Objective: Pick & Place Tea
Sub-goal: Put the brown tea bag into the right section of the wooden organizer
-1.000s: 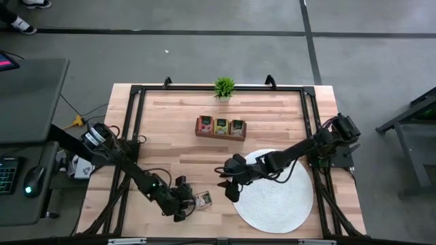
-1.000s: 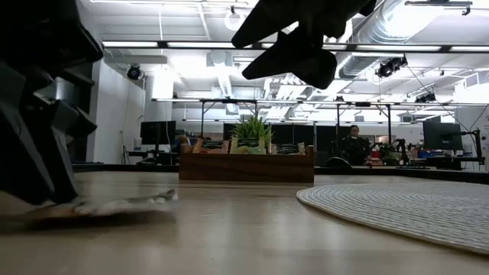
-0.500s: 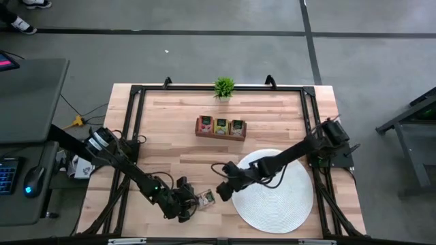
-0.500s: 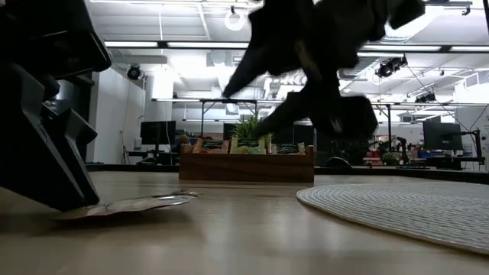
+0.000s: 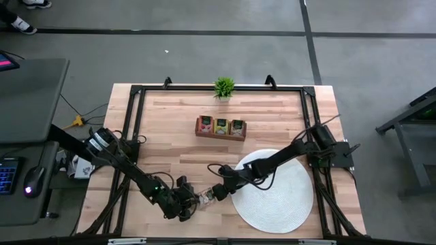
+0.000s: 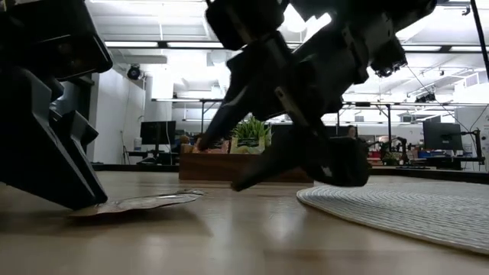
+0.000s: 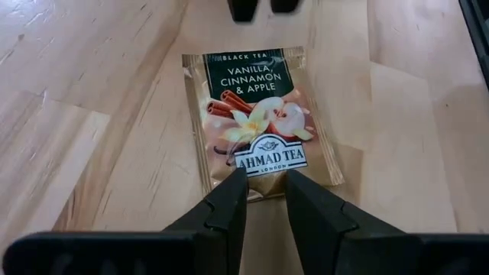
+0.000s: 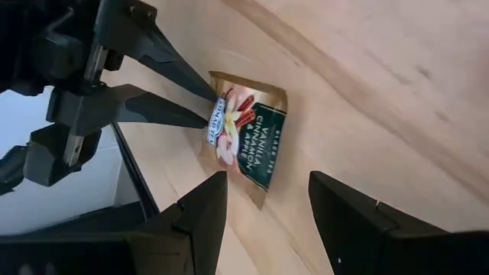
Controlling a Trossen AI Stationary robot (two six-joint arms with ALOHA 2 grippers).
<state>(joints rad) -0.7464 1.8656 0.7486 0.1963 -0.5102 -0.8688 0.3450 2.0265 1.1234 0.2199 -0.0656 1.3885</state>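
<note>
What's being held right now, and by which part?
The left gripper only touches the tea packet at its bottom edge, below the logo. The right gripper is open, holding nothing.

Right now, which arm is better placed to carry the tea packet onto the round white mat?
Probably the right. Its pincer is open, facing the free edge of the tea packet and beside the mat. The left pincer only touches the packet's opposite edge, farther from the mat.

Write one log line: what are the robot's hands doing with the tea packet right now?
left gripper: part open, touching tea packet, on table | right gripper: open, approaching packet's other edge | handover not yet done
</note>
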